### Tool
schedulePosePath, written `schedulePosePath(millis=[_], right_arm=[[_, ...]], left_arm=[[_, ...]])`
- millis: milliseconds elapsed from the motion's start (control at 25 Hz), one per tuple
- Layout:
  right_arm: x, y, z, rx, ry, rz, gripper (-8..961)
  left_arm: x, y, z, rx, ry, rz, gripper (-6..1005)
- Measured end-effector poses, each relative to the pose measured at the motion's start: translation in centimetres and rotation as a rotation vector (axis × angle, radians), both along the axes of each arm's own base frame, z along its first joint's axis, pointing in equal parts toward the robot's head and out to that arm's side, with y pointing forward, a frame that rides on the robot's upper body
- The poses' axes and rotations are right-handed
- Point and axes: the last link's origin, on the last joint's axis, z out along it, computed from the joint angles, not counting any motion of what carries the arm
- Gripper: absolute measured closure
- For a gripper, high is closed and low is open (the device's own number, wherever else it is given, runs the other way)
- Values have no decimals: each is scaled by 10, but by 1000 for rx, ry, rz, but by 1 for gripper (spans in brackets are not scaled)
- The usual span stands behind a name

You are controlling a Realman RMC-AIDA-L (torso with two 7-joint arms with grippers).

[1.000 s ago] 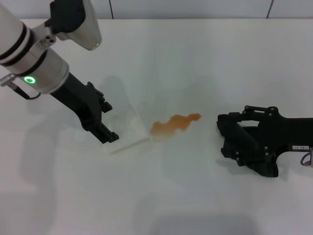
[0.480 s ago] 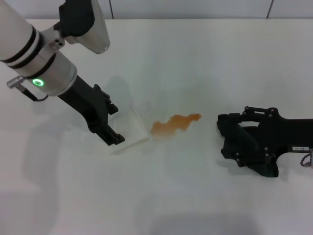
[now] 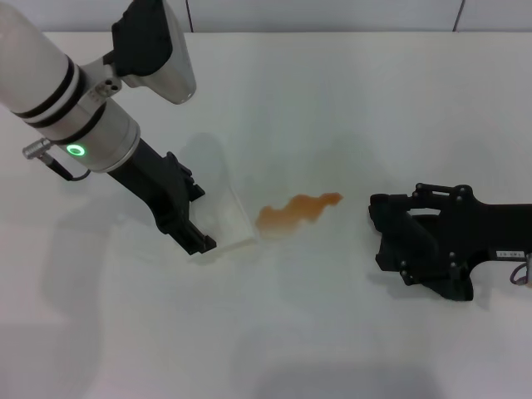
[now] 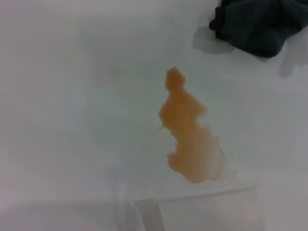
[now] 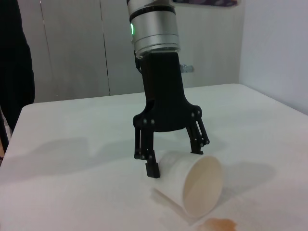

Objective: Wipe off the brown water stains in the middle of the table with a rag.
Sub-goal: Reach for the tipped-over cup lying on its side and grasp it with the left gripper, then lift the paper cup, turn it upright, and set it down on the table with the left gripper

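- Orange-brown, the brown water stains (image 3: 297, 209) lie mid-table (image 3: 349, 100), beside a tipped cup (image 3: 223, 218).
- Left gripper (image 3: 195, 218) straddles the cup, fingers spread.
- Right gripper (image 3: 391, 237) rests on the table near the stains; its fingers' state is unclear.
- The rag (image 4: 257, 24) lies beyond the stains.

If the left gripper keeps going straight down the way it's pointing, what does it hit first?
Most likely the tipped-over translucent cup. The left gripper points down with its fingers open astride the cup's body, so they would probably close in on the cup, then reach the table. The stain lies beside its mouth.
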Motion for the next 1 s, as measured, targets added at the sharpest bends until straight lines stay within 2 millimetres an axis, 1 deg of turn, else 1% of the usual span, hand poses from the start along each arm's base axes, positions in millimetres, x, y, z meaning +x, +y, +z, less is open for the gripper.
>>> schedulePosePath(millis=[1000], right_arm=[[1, 0, 0, 5, -2, -4, 96]], left_arm=[[-2, 0, -4, 6, -2, 2, 143]])
